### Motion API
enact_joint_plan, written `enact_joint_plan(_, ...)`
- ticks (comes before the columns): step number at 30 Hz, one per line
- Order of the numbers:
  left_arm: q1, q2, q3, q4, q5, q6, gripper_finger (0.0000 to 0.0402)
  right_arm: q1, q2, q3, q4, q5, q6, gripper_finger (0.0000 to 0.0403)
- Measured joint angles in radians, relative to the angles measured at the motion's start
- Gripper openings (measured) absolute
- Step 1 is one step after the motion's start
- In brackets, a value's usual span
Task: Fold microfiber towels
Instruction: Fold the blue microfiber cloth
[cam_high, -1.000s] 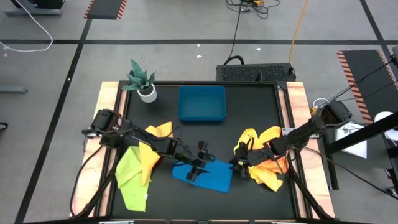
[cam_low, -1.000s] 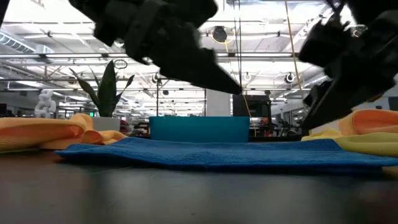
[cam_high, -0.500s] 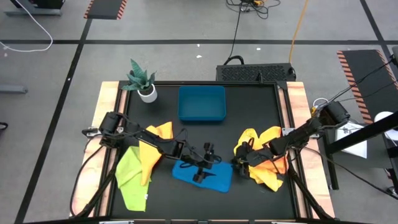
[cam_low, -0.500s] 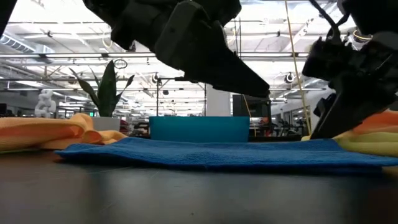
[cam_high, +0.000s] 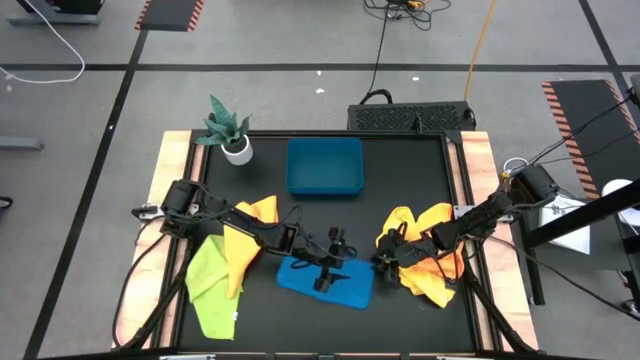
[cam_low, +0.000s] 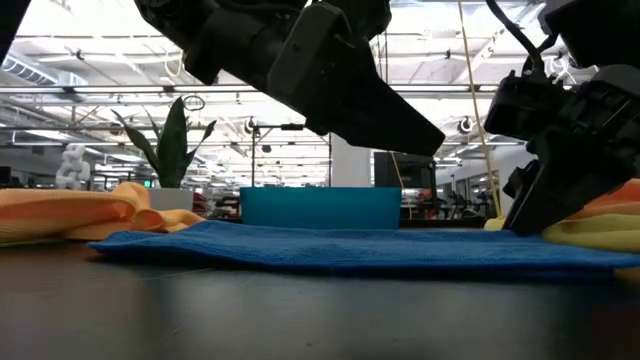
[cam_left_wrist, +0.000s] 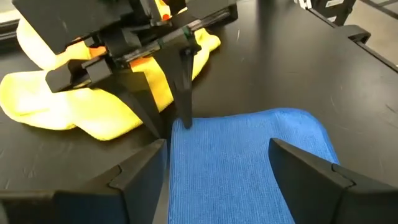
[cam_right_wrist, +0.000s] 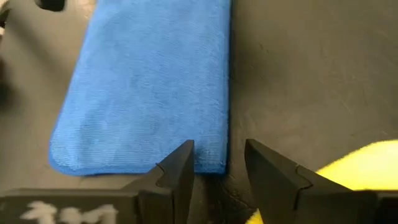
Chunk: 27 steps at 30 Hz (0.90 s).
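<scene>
A folded blue microfiber towel lies flat at the black table's front centre. The left gripper hovers over it, fingers spread wide and empty. The right gripper, fingers parted with nothing between them, sits at the towel's right edge beside heaped yellow and orange microfiber towels.

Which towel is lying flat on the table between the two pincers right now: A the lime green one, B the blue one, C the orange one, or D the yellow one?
B: the blue towel lies spread flat between the open left pincer and the right pincer; the lime green towel lies off to the left side.
</scene>
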Motion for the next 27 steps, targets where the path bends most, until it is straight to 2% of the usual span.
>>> enact_joint_plan(9, 0.024, 0.032, 0.0, 0.091, -0.007, -0.021, 0.0282, 0.0, 0.0, 0.0, 0.042, -0.026, -0.059, 0.0008)
enact_joint_plan(15, 0.044, 0.06, -0.001, 0.101, 0.003, -0.049, 0.0283, 0.0, 0.0, 0.0, 0.08, -0.027, -0.075, 0.0005)
enact_joint_plan(27, 0.078, 0.06, 0.0, 0.122, 0.131, -0.131, 0.0283, 0.0, 0.0, 0.0, 0.215, -0.029, -0.14, 0.0001)
